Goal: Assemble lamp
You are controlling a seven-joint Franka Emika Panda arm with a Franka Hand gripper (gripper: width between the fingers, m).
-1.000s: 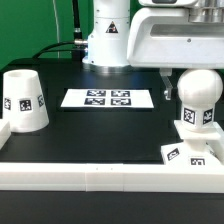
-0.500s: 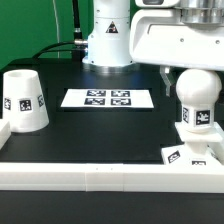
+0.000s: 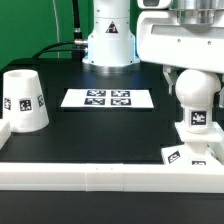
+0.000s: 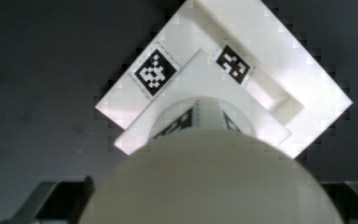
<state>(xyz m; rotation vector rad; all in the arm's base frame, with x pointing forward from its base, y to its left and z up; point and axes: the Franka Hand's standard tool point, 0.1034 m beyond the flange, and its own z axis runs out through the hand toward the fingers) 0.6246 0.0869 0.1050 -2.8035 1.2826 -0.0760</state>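
Note:
The white bulb (image 3: 195, 105) stands upright on the flat square base (image 3: 186, 152) at the exterior view's right, its tag facing the camera. My gripper (image 3: 192, 78) reaches down over the bulb's round top, with a finger on each side, and looks shut on it. In the wrist view the bulb's dome (image 4: 202, 170) fills the space between my gripper's (image 4: 197, 200) dark fingers, and the tagged base (image 4: 247, 70) lies beneath it. The tapered shade (image 3: 22, 100) stands alone, wide end down, at the exterior view's left.
The marker board (image 3: 108, 98) lies flat in the middle of the black table. A long white rail (image 3: 100, 178) runs along the front edge, close to the base. The arm's white pedestal (image 3: 108, 40) stands behind the marker board.
The bulb has turned in place on the base. The gripper body above it has turned too.

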